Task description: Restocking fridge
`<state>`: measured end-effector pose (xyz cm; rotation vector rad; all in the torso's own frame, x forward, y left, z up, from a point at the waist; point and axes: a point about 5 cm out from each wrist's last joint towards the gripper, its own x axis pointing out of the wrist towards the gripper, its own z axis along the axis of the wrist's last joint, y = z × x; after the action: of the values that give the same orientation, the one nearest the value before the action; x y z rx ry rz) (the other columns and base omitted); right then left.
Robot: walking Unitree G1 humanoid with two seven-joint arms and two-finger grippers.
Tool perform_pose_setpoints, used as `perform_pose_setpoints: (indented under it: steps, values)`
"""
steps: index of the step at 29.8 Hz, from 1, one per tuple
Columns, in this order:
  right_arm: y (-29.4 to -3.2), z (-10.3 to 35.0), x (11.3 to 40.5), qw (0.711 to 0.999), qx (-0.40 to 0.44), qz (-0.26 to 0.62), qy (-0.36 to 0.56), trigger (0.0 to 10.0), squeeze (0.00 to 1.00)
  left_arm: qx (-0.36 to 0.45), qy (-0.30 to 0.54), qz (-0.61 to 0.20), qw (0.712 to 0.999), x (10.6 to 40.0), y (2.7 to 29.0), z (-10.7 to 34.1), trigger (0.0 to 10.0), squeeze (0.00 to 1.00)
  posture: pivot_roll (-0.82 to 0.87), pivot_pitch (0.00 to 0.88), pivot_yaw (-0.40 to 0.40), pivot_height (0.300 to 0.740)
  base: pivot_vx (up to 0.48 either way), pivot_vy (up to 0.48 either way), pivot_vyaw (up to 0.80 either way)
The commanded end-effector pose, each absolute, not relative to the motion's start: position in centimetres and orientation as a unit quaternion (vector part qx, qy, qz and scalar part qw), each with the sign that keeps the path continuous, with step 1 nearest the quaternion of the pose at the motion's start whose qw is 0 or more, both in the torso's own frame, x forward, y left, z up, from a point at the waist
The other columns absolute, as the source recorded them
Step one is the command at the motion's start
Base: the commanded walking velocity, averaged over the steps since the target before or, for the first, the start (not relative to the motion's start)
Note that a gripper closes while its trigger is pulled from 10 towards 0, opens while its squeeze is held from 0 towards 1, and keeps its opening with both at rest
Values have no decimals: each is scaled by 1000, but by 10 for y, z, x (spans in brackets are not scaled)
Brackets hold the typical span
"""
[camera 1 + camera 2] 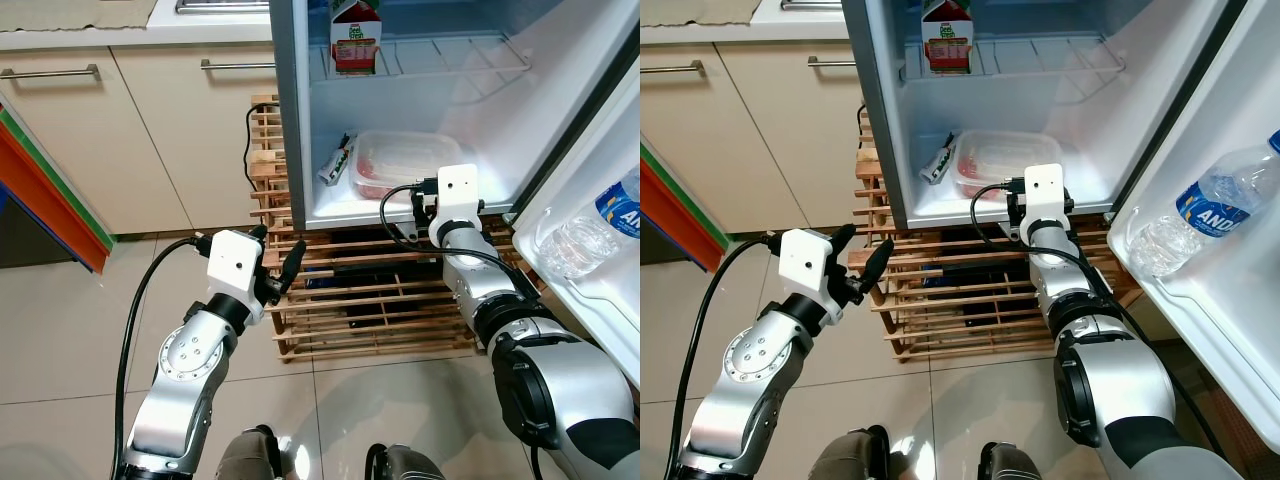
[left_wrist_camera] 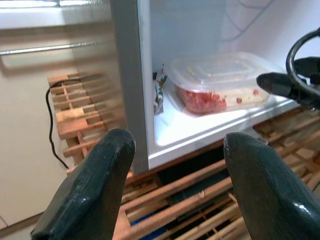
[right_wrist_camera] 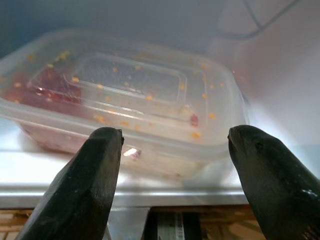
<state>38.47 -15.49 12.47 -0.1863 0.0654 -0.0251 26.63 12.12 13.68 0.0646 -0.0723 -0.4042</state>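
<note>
Just ahead, right gripper spread before food container

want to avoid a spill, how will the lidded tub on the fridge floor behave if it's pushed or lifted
The tub looks like thin clear plastic, so it may flex if squeezed. It sits flat and low, so pushed it will likely slide, not tip. The red food lies toward one end, so it could tilt when lifted. The right end effector is open just before it.
</note>
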Motion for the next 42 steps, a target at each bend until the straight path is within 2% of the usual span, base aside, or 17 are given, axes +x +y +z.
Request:
perform_pose_setpoints:
  steps: [1, 3, 7, 11, 15, 16, 19, 22, 29, 42]
  values:
    - [-155, 130, 386, 998, -64, -12, 13, 10000, 0, 37, -21, -195, 980, 269, 119, 130, 10000, 0, 72, 136, 7, 740, 0, 0, 0]
    - [-155, 128, 382, 1000, -29, -6, -4, 10000, 0, 39, -15, -195, 980, 274, 114, 128, 10000, 0, 46, 117, 3, 740, 0, 0, 0]
    - [-154, 127, 379, 1000, -9, -3, -24, 10000, 0, 35, -13, -198, 980, 278, 111, 127, 10000, 0, 30, 104, 1, 740, 0, 0, 0]
    - [-149, 125, 361, 997, 25, 8, -72, 10000, 0, 34, -13, -206, 978, 281, 103, 125, 10000, 0, -8, 76, 3, 740, 0, 0, 0]
    - [-148, 117, 344, 997, 35, 14, -70, 10000, 0, 32, -11, -205, 978, 284, 102, 122, 10000, 0, -24, 64, 4, 740, 0, 0, 0]
    - [-148, 108, 330, 997, 36, 22, -60, 10000, 0, 31, -14, -205, 978, 286, 101, 122, 10000, 0, -34, 57, 6, 740, 0, 0, 0]
    - [-148, 97, 314, 998, 30, 33, -47, 10000, 0, 22, -18, -205, 978, 287, 99, 122, 10000, 0, -38, 52, 7, 740, 0, 0, 0]
    - [-148, 88, 303, 999, 29, 34, -31, 10000, 0, 11, -12, -203, 979, 289, 96, 120, 10000, 0, -43, 46, 13, 740, 0, -476, 0]
    - [-145, 94, 297, 999, 21, 43, -19, 10000, 0, 5, -7, -190, 982, 294, 98, 116, 10000, 0, -47, 44, 19, 740, 48, -424, 0]
    - [-137, 97, 299, 998, 12, 65, -4, 10000, 0, 35, -19, -162, 986, 297, 106, 116, 10000, 0, -36, 50, 15, 740, 69, 0, 0]
